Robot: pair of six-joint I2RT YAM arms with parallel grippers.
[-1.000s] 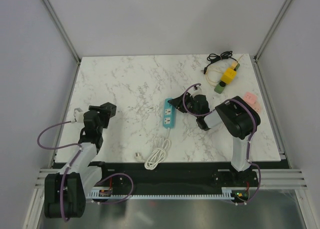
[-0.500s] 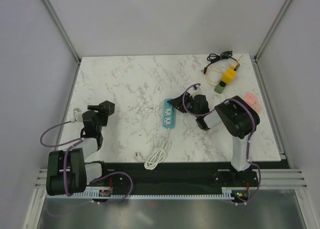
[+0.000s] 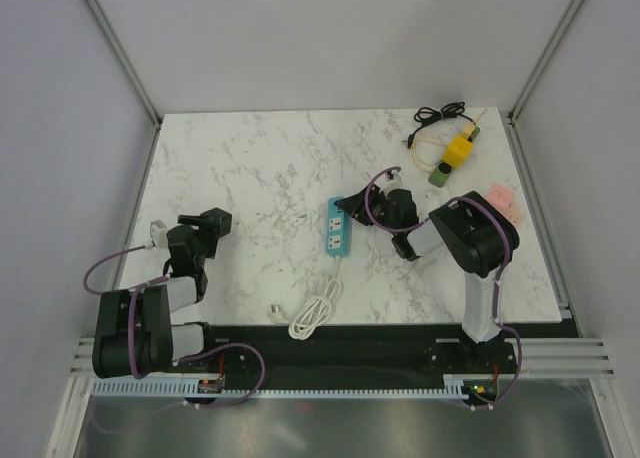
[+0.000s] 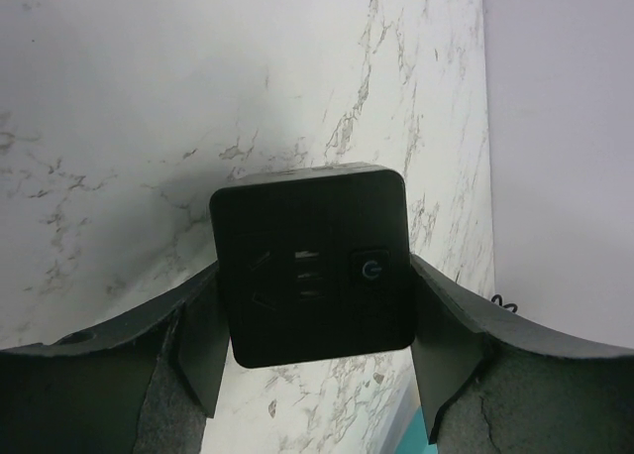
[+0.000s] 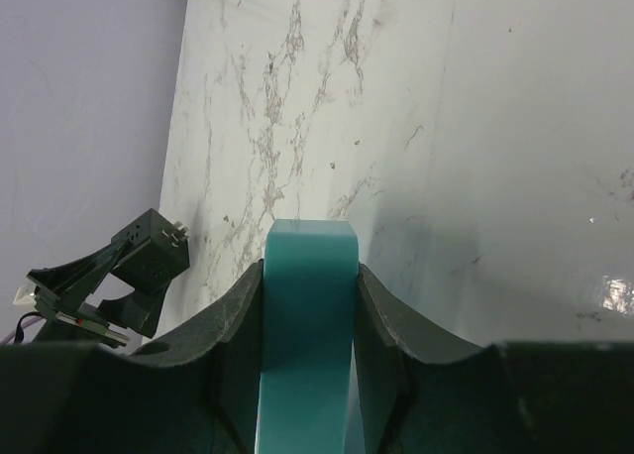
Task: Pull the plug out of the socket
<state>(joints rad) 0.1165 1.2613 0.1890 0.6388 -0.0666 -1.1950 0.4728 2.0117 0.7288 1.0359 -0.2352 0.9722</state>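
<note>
Clamping the plug (image 4: 309, 266), left hand (image 3: 212, 222) sits, overhead, well apart from socket (image 3: 340, 230) right hand (image 5: 309, 310) clamps.

The black-and-pale-grey left arm (image 3: 172, 300) and matching right arm (image 3: 478, 278) are trailing looping purple cables (image 3: 90, 271). The matte charcoal fingers (image 4: 500, 360) of the left gripper (image 4: 319, 373) are showing rough moulded edges.

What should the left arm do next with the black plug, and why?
Probably lower the left gripper and set the black plug on the table, then open. The plug sits between its fingers, clear of the teal power strip, which the right gripper clamps at one end. So the pull looks done, and only the release remains.
</note>
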